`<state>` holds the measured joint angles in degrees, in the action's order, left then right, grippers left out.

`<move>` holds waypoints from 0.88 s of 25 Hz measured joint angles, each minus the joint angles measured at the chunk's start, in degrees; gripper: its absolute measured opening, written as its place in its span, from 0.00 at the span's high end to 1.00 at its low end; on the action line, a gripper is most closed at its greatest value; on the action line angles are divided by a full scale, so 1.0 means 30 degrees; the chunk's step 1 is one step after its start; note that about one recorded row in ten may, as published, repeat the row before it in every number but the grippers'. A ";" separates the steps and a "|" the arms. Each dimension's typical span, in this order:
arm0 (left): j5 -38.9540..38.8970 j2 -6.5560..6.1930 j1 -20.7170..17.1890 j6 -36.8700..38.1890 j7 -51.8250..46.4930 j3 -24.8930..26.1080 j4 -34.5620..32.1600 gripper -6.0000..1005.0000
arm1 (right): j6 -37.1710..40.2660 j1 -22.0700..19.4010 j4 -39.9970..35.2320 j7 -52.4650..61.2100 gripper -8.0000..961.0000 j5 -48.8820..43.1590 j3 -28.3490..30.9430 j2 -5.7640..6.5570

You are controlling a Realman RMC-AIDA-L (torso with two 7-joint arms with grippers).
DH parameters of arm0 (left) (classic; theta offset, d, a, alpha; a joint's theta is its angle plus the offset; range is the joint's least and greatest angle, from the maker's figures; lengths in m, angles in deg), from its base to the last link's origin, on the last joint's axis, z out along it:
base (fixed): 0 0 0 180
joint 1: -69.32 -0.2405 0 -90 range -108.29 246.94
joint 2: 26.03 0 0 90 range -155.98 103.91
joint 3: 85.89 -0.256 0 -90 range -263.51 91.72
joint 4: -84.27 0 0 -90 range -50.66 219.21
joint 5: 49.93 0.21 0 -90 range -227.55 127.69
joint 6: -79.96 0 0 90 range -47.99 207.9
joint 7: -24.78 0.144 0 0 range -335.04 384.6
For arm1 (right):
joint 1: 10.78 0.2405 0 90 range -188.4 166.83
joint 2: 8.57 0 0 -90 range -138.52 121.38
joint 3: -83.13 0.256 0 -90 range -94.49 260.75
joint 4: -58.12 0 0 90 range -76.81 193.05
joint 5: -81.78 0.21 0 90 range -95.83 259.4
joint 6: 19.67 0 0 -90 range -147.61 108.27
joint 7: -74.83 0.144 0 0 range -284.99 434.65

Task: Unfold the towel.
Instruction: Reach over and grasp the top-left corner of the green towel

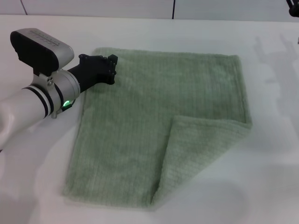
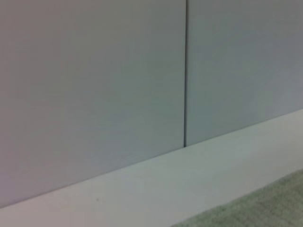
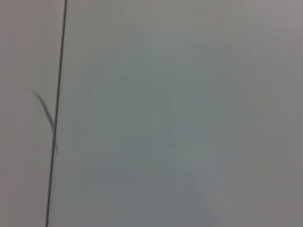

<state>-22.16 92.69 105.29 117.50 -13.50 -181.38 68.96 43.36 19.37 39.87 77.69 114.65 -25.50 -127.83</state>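
The pale sage-green towel [image 1: 154, 121] lies flat on the white table, and its near right corner [image 1: 196, 149] is folded over onto it as a triangle flap. My left gripper [image 1: 112, 63] is low over the towel's far left corner, and the cloth there lies flat. A strip of the towel's edge shows in the left wrist view [image 2: 265, 208]. A dark piece of my right arm [image 1: 293, 8] shows at the far right edge, well away from the towel. The right wrist view shows only a blank wall.
The white table [image 1: 42, 177] extends on all sides of the towel. A pale panelled wall [image 2: 94, 85] with a dark vertical seam [image 2: 185, 71] stands behind the table's far edge.
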 joint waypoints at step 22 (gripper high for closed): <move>0.0030 0.0085 0.0334 -0.2231 -0.0072 -0.0492 0.0123 1.00 | -0.0888 0.0347 -0.0304 0.0015 0.25 -0.0062 -0.0223 0.0030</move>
<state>-22.07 92.95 106.29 110.80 -13.72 -182.85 69.33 40.70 20.41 38.96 77.73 114.47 -26.17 -127.74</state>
